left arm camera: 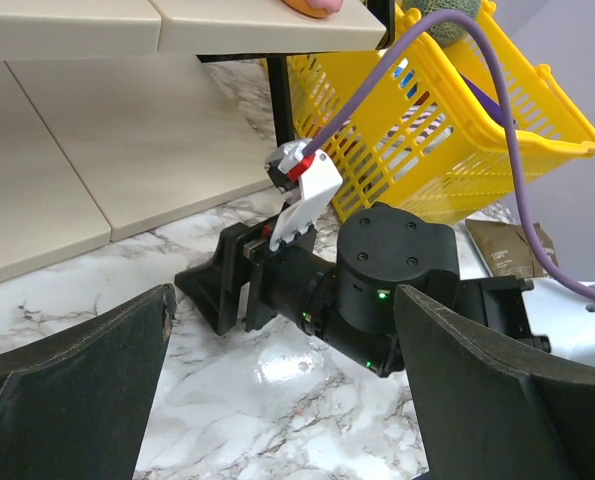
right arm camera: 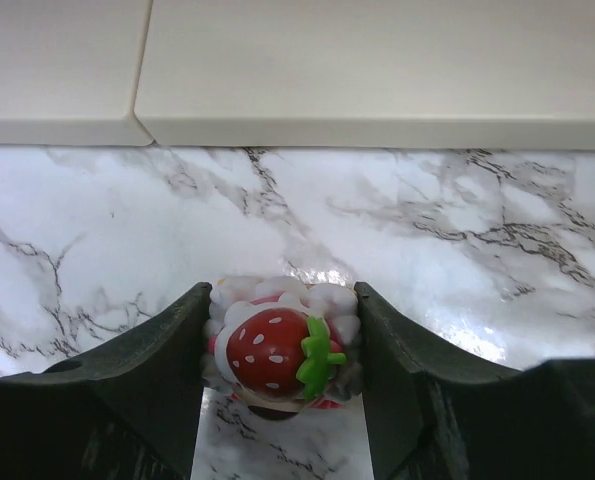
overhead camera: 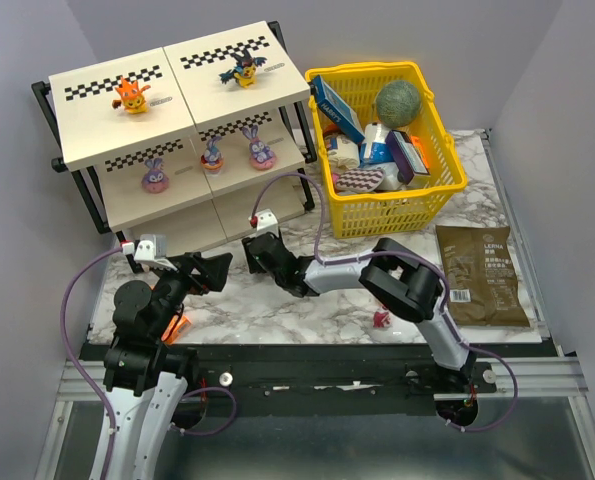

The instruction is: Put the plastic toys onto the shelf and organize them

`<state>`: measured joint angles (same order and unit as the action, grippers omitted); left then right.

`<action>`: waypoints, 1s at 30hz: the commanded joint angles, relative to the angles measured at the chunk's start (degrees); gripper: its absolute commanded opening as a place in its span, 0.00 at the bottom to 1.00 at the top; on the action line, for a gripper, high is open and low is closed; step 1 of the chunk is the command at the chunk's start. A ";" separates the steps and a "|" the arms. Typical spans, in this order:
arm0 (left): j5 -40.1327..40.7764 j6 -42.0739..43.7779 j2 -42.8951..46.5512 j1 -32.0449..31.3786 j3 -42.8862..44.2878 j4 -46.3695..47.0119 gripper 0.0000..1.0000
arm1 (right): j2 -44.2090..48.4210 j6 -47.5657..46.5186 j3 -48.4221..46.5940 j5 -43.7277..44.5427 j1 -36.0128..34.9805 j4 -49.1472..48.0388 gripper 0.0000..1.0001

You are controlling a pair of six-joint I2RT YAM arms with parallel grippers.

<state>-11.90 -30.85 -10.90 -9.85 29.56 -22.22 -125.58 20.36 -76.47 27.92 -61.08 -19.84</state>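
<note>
The shelf (overhead camera: pixel 97 130) stands at the back left. An orange toy (overhead camera: pixel 132 97) and a black-and-yellow winged toy (overhead camera: pixel 243 70) stand on its top tier. Two purple bunny-eared toys (overhead camera: pixel 155 175) (overhead camera: pixel 261 150) and a small one (overhead camera: pixel 213 155) stand on the middle tier. My right gripper (overhead camera: pixel 254 250) (right arm camera: pixel 280 345) is low over the marble just before the bottom tier (right arm camera: pixel 377 70), shut on a red strawberry-topped toy (right arm camera: pixel 277 350). My left gripper (overhead camera: pixel 215 270) (left arm camera: pixel 282 380) hangs open and empty, facing the right gripper. A small red-pink toy (overhead camera: pixel 382 320) lies on the table near the front.
A yellow basket (overhead camera: pixel 447 190) with boxes and a green ball stands right of the shelf. A brown packet (overhead camera: pixel 482 275) lies at the right. Something flat and orange (overhead camera: pixel 177 325) shows under the left arm. Purple cables loop from both wrists.
</note>
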 commanded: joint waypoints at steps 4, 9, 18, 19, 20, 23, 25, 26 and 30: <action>1.35 0.97 0.17 -0.17 1.11 0.16 0.99 | 4.54 1.88 4.04 2.40 -0.62 -1.95 0.80; 1.79 1.06 0.35 -0.09 1.11 -0.02 0.99 | 9.47 1.26 9.48 0.99 -0.88 -6.26 0.93; 2.06 1.06 0.52 -0.09 1.11 -0.11 0.99 | 12.99 -4.27 15.91 -4.00 -2.20 -15.21 0.90; 2.14 1.06 0.52 -0.09 1.11 -0.11 0.99 | 12.56 -4.88 16.52 -4.36 -2.20 -15.93 0.89; 2.06 1.06 0.52 -0.09 1.11 -0.19 0.99 | 12.46 -5.41 16.61 -4.45 -2.20 -16.20 0.88; 2.14 1.06 0.44 -0.09 1.20 -0.19 0.99 | 11.76 -6.21 15.83 -2.96 -2.12 -16.46 0.81; 2.06 1.06 0.52 -0.09 1.20 -0.11 0.99 | 11.24 -6.56 14.95 -2.00 -2.20 -16.03 0.75; 2.06 1.06 0.52 -0.09 1.11 -0.11 0.99 | 10.54 -6.82 13.99 -1.82 -2.20 -15.94 0.74; 2.15 1.06 0.53 -0.09 1.11 -0.11 0.99 | 8.60 -7.26 11.44 -0.68 -2.11 -15.15 0.67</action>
<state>-10.94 -30.61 -10.90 -9.85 29.56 -22.44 -114.34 14.50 -61.78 25.04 -62.94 -33.30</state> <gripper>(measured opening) 0.988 0.692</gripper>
